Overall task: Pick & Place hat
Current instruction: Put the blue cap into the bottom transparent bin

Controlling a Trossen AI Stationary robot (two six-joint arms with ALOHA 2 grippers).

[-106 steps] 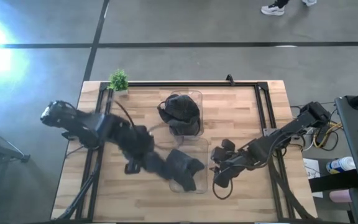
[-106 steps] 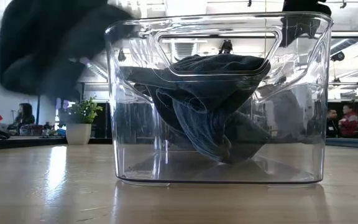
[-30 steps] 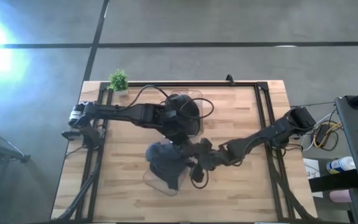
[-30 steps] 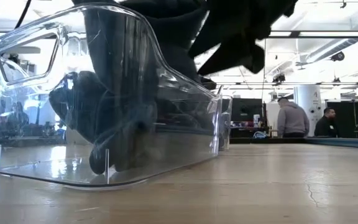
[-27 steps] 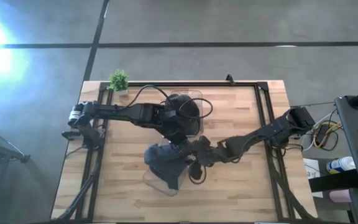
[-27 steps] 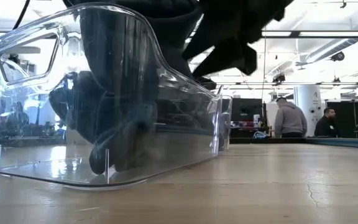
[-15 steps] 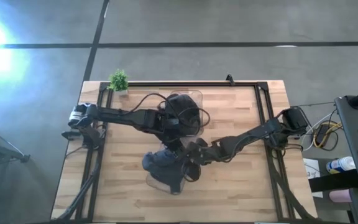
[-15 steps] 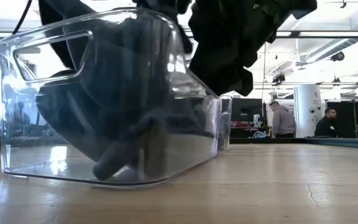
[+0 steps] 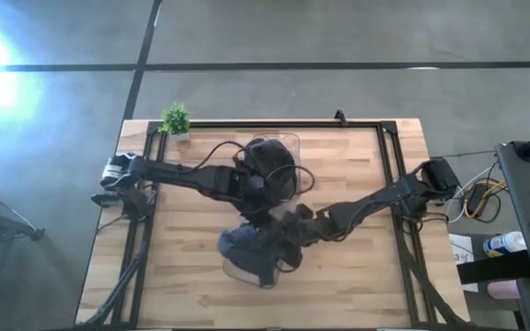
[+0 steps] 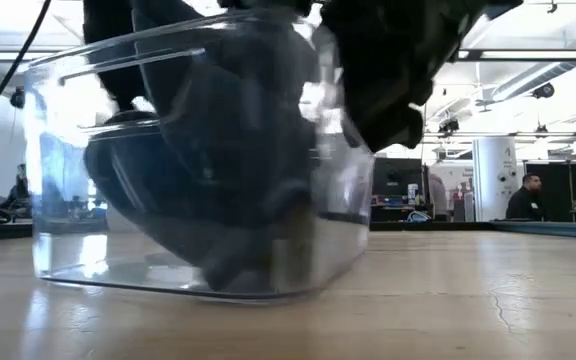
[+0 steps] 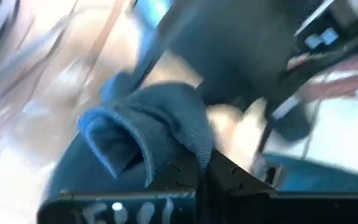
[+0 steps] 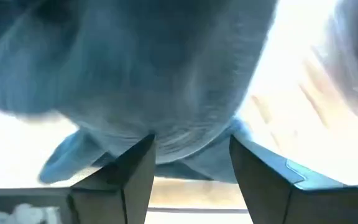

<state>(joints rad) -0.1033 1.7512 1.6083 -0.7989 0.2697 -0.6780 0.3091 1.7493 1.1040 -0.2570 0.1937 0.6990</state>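
Observation:
A dark blue knit hat [image 9: 245,246] lies in the near clear bin [image 9: 247,274], which stands on the table's middle. The low view shows the hat [image 10: 218,190] filling that bin [image 10: 58,200]. My left gripper [image 9: 254,208] reaches in from the left at the bin's far end, shut on the hat. My right gripper [image 9: 288,235] comes from the right at the bin's right side, its fingers partly open beside the hat's bulk. A second dark hat [image 9: 270,161] rests in the far clear bin [image 9: 291,145]. My left gripper [image 11: 191,169] holds a rolled fold at the hat's edge [image 11: 148,124]; the cloth lies right over the finger, which hides the hold itself. My right gripper [image 12: 191,165] holds nothing; the hat's rounded bulk [image 12: 185,134] lies before its two fingers [image 12: 138,171]. The cloth bulges out beyond them.
A small potted plant [image 9: 176,119] stands at the far left corner. Black frame rails [image 9: 389,170] run along the table's sides. Bare wood lies to the left and near side of the bin. People [image 10: 528,195] stand in the room beyond.
My left gripper has moved from the left toward the middle, onto the hat in the near bin. My right gripper has moved left over that bin. The near bin has turned about and slid a little toward the left.

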